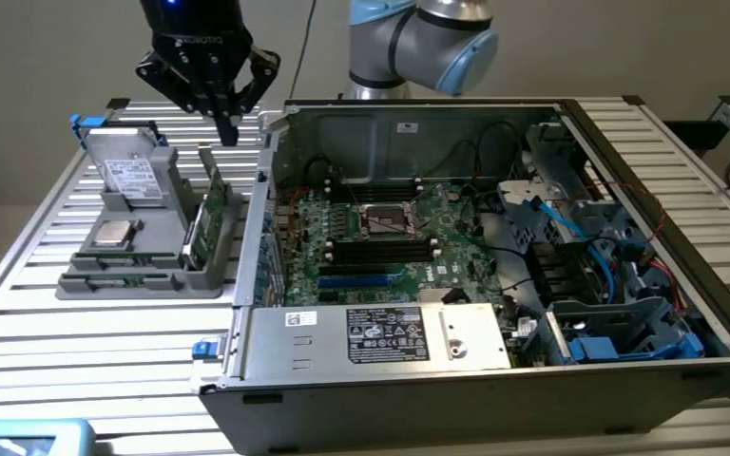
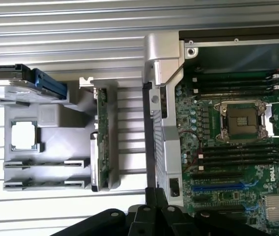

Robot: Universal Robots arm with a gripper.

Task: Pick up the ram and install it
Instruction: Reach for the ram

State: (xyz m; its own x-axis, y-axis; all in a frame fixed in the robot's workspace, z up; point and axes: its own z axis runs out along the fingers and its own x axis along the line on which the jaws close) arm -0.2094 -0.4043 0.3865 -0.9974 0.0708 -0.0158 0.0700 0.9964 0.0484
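Observation:
The ram (image 1: 210,204) is a slim green board standing on its long edge in a grey holder (image 1: 137,280) on the exterior view's left. From the wrist it appears as a thin green strip (image 2: 101,147). My black gripper (image 1: 227,131) hangs above the holder's far end, fingers pointing down and shut with nothing between them. In the wrist view the gripper (image 2: 152,194) overlaps the wall of the open computer case (image 2: 161,98). The motherboard's black memory slots (image 1: 378,252) (image 2: 240,155) lie bare beside the processor socket (image 2: 240,120).
The grey holder also carries a hard drive (image 1: 130,176) with a blue clip and a processor chip (image 1: 118,235) (image 2: 24,135). The open case (image 1: 593,123) holds cables, drive cages and a blue slot (image 1: 358,280). Everything rests on a slatted metal table (image 1: 73,332).

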